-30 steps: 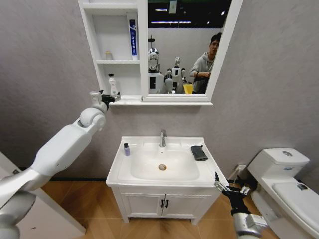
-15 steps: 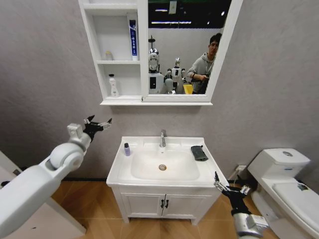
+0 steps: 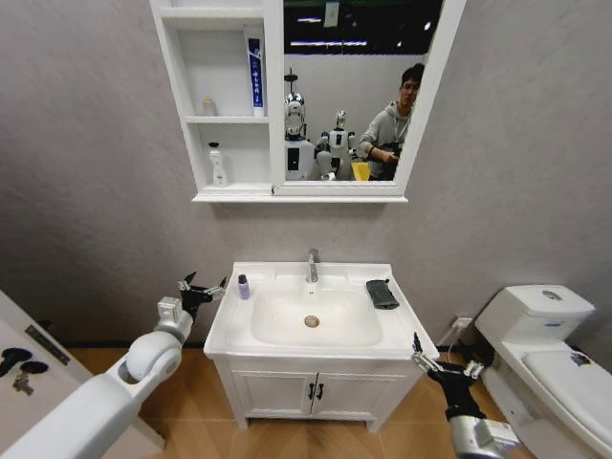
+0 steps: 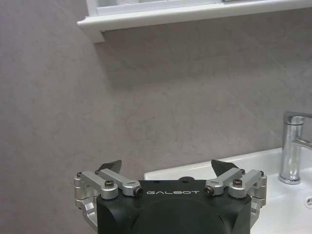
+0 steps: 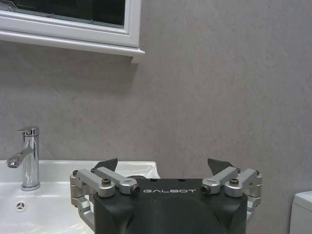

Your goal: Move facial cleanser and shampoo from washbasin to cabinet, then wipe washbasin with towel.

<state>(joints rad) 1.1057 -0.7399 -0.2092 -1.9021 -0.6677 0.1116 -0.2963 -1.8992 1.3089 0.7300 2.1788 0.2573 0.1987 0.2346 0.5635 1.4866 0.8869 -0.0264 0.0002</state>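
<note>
Purple-capped bottle [image 3: 243, 286] on washbasin [image 3: 228, 325] just beside left gripper [image 3: 204, 289].

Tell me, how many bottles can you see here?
4: a small dark bottle on the washbasin's back left corner, and three in the cabinet: a white bottle, a small jar, a blue tube.

"GALBOT" on left hand [image 4: 165, 168], right hand [image 5: 163, 165]

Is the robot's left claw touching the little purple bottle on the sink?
Apart. In the head view the open left gripper hangs beside the washbasin, with bare rim between it and the small bottle.
</note>
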